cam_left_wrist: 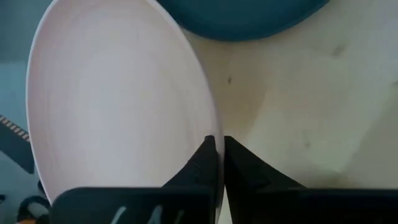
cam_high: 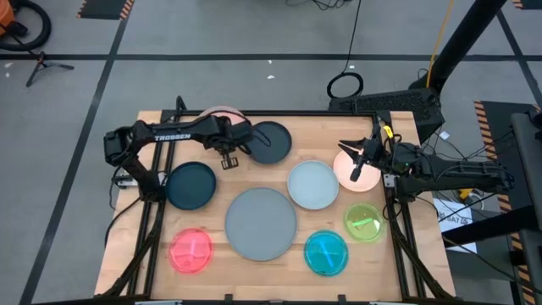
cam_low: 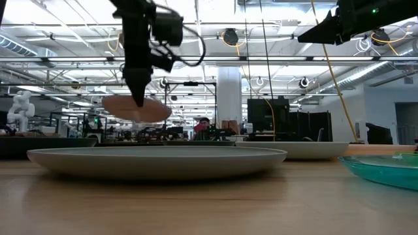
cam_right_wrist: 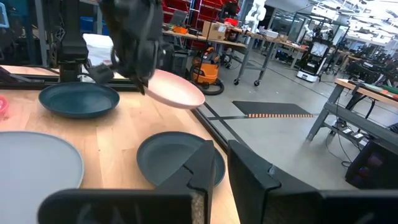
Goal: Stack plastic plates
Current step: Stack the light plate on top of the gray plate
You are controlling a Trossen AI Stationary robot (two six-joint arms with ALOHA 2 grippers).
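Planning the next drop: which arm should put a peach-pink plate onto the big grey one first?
Left, probably. The left gripper already holds a peach-pink plate off the table by its rim. The right gripper hangs over the other peach-pink plate, gripping nothing. The grey plate lies bare.

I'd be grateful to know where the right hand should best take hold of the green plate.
Probably at its rim, on the edge toward the table's right side, coming down from above with one finger inside and one outside. The green plate lies flat and shallow, so only the raised rim offers a pinch.
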